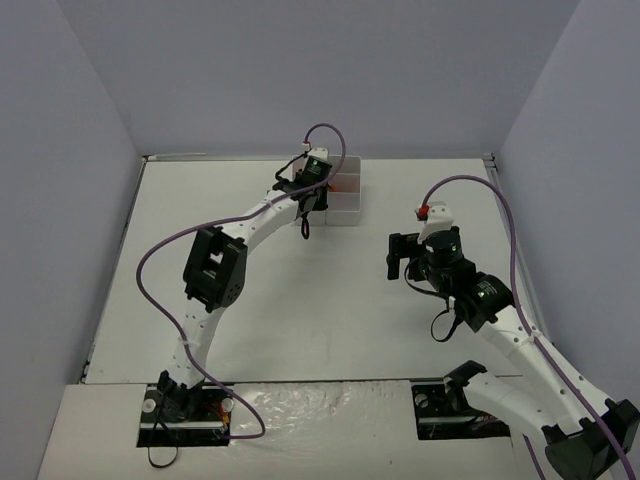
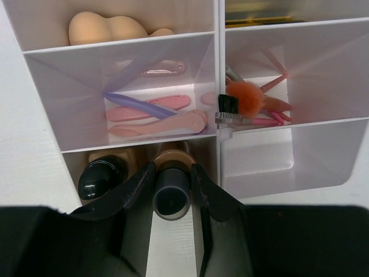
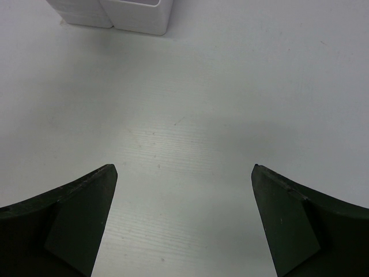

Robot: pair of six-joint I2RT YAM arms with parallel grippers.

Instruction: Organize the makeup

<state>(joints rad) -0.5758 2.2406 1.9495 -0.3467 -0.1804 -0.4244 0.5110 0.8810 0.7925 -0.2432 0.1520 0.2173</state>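
The makeup lies in a white compartment box (image 2: 216, 75), which also shows in the top view (image 1: 345, 200). Peach sponges (image 2: 106, 27) fill the far left cell. Pink and blue sticks (image 2: 153, 109) lie in the middle left cell. An orange brush and pink sticks (image 2: 251, 101) lie in the middle right cell. Black-and-gold tubes (image 2: 259, 14) show at the far right. My left gripper (image 2: 173, 173) is shut on the black cap of a tan bottle (image 2: 171, 196) in the near left cell, beside a second bottle (image 2: 101, 176). My right gripper (image 3: 183, 167) is open and empty above the table.
The near right cell (image 2: 271, 156) of the box holds nothing. In the top view the left gripper (image 1: 310, 195) is at the box's near left edge and the right gripper (image 1: 405, 258) hangs to the box's right. The box corner (image 3: 115, 14) shows far ahead in the right wrist view.
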